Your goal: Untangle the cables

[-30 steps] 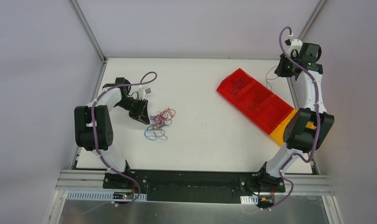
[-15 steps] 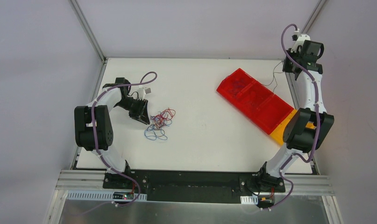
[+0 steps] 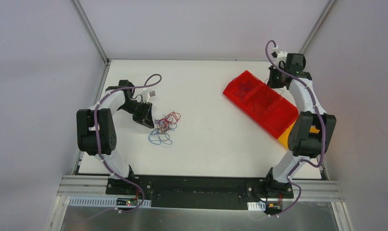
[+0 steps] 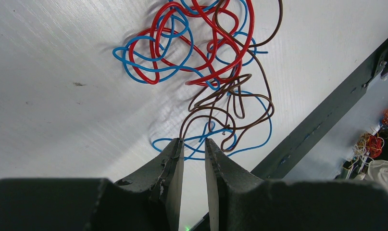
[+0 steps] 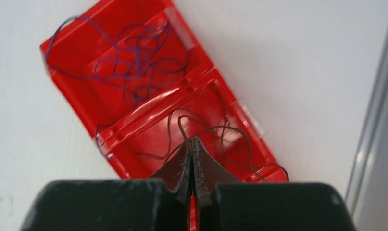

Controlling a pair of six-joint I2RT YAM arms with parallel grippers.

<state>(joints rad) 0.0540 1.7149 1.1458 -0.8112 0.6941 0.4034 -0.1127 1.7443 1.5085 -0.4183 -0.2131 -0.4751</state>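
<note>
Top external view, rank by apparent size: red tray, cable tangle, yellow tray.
1. red tray
2. cable tangle
3. yellow tray, going by its visible part only; the right arm hides most of it, so this rank is unsure.

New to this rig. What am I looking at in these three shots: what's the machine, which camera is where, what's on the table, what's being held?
The machine is two white robot arms, a left arm and a right arm, bolted at the near edge of a white table. The overhead picture looks down from above and behind them. The other two pictures come from a camera on each wrist, looking along that arm's own pincer.

On the table lie a loose tangle of thin red, blue and brown wires and a long red plastic tray divided into compartments.

The left pincer sits at the tangle's edge, its jaws slightly apart, with no wire visibly clamped. The right pincer is over the tray, shut on a thin dark brown wire. Another tray compartment holds bluish wires.
</note>
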